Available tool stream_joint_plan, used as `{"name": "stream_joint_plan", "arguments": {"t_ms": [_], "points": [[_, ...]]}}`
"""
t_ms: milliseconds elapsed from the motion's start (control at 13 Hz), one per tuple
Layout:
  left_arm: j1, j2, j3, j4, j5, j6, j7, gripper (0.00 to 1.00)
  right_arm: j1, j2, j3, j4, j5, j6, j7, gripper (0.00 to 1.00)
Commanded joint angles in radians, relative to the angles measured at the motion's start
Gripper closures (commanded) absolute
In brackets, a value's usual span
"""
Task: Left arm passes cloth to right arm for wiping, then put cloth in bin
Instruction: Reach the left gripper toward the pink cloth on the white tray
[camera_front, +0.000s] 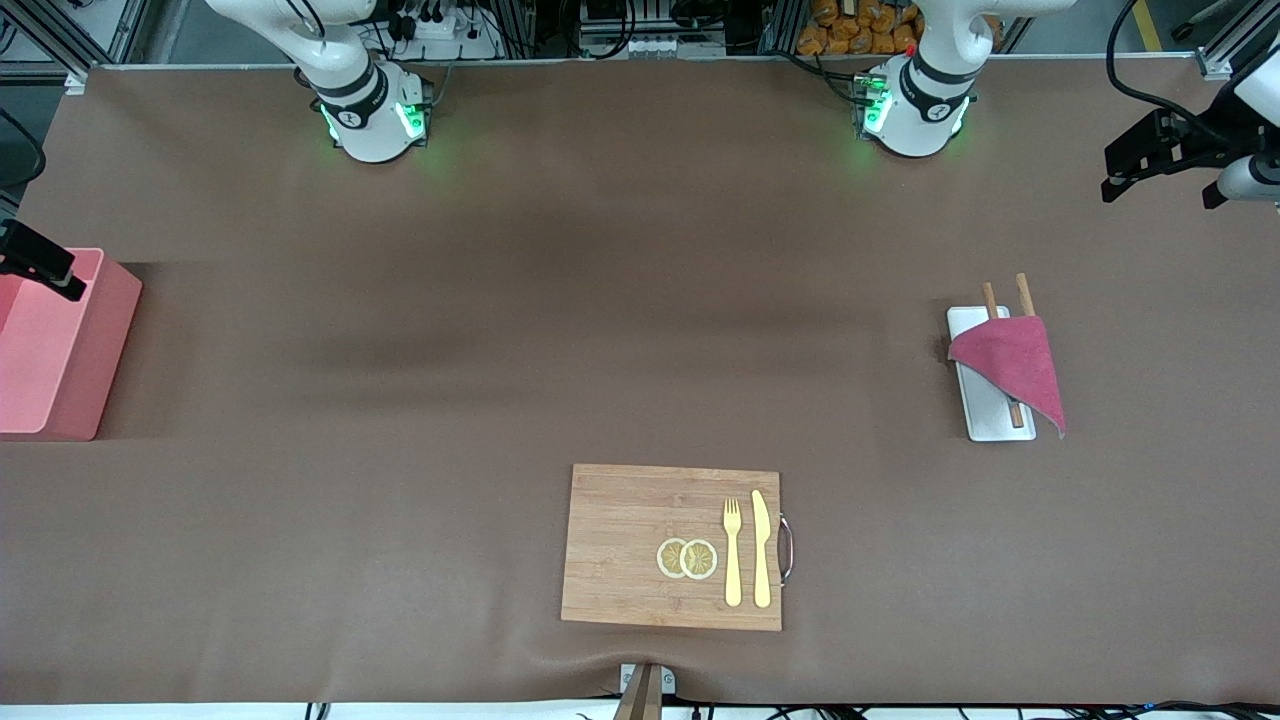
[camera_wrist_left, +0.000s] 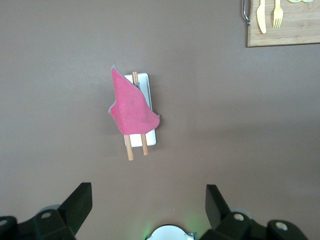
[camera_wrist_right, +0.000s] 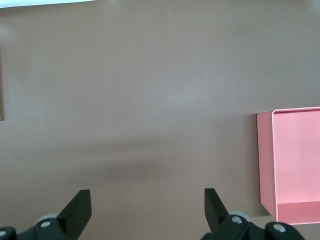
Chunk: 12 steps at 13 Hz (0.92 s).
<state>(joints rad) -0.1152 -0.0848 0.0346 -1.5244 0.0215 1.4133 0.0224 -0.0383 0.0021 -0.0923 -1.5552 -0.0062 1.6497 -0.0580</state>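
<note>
The maroon cloth (camera_front: 1010, 365) lies draped over a white tray (camera_front: 988, 426) and two wooden sticks at the left arm's end of the table. It also shows in the left wrist view (camera_wrist_left: 131, 105). My left gripper (camera_front: 1150, 160) hangs high over the table at that end, open and empty (camera_wrist_left: 147, 195), apart from the cloth. The pink bin (camera_front: 100, 350) stands at the right arm's end and shows in the right wrist view (camera_wrist_right: 265, 160). My right gripper (camera_front: 45, 265) is up over the bin's rim, open and empty (camera_wrist_right: 147, 197).
A wooden cutting board (camera_front: 620, 545) lies near the front edge, with a yellow fork (camera_front: 732, 550), a yellow knife (camera_front: 761, 548) and two lemon slices (camera_front: 687, 558) on it. The board's corner shows in the left wrist view (camera_wrist_left: 292, 32).
</note>
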Motion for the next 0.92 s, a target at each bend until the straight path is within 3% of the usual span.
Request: {"name": "stream_joint_plan", "arguments": {"t_ms": [0,462,846], "points": [[0.0,-0.006,-0.001,0.0,-0.015,-0.008,0.019,0.0,-0.002,-0.016,-0.001,-0.011,0.0,0.001,-0.005,0.0],[-0.001,0.048,0.001,-0.002,-0.009,-0.008,0.001,0.0,-0.002,-0.016,-0.001,-0.011,0.0,0.001,-0.003,0.0],[0.009,0.244,0.001,-0.002,-0.012,0.059,0.077,0.0,-0.002,-0.016,-0.001,-0.011,0.0,-0.001,-0.005,0.0]]}}
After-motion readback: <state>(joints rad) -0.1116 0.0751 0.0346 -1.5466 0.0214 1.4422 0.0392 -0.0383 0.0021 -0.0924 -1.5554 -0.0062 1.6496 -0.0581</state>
